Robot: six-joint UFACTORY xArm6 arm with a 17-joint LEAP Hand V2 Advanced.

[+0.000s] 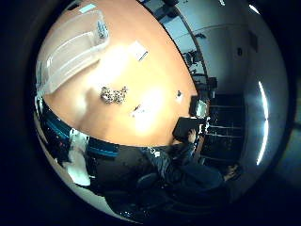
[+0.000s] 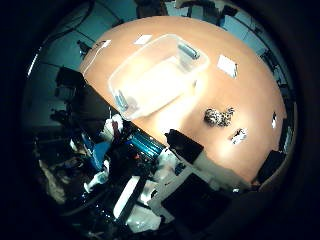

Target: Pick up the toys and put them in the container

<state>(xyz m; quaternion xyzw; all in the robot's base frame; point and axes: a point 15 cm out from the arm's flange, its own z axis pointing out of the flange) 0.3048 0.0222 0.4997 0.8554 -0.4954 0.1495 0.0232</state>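
Note:
A spotted grey-and-white plush toy (image 2: 218, 117) lies on the orange-brown table (image 2: 250, 90), far below the palm. A smaller pale toy (image 2: 238, 135) lies a short way from it, nearer the table's edge. The clear plastic container (image 2: 157, 75) with grey handle clips stands on the same table, a little apart from the plush toy, and I see nothing inside it. White and black parts of my hand (image 2: 197, 167) show between the camera and the table edge. The hand is high above the table and touches nothing.
White paper slips (image 2: 227, 65) lie on the table beside the container, and another (image 2: 143, 39) lies beyond it. A black flat device (image 1: 186, 128) rests at the table's edge. Dark equipment and blue parts (image 2: 142, 142) crowd the floor side below the table edge.

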